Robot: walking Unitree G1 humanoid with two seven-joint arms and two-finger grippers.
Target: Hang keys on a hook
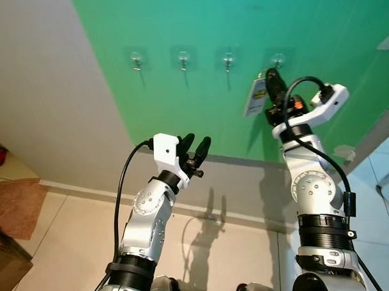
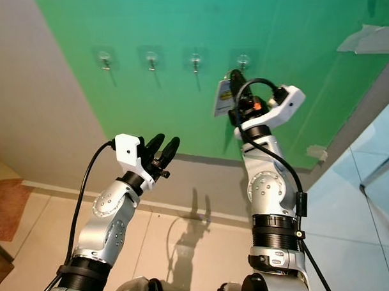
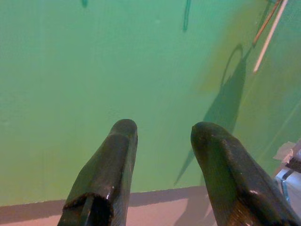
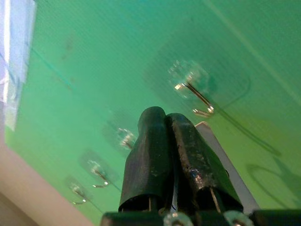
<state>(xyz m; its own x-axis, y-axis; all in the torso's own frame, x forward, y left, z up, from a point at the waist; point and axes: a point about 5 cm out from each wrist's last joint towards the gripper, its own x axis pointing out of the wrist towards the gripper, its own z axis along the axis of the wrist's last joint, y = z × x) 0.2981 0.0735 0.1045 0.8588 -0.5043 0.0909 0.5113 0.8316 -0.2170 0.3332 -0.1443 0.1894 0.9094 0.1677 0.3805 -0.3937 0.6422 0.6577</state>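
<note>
The green wall (image 1: 254, 28) carried four small clear adhesive metal hooks (image 1: 183, 58). The right wrist view brought the end hook (image 4: 196, 96) close above the right hand (image 1: 273, 81), pinched shut on the white-tagged keys (image 1: 256, 96); the keys themselves stayed hidden. The left hand (image 1: 196, 147) hung spread, empty.

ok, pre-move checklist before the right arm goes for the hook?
1. Right gripper shut on the white-tagged keys: ok; wrist view shows fingers pressed together.
2. Tag close to target: ok; it hangs just below the rightmost clear adhesive metal hook on the green wall.
3. Ring or loop lined up with the hook tip: cannot tell; fingers hide it.
4. Target hook free: ok, nothing hanging on it.
5. Left gripper out of the way: ok; open, empty, lower and well to the left.
</note>
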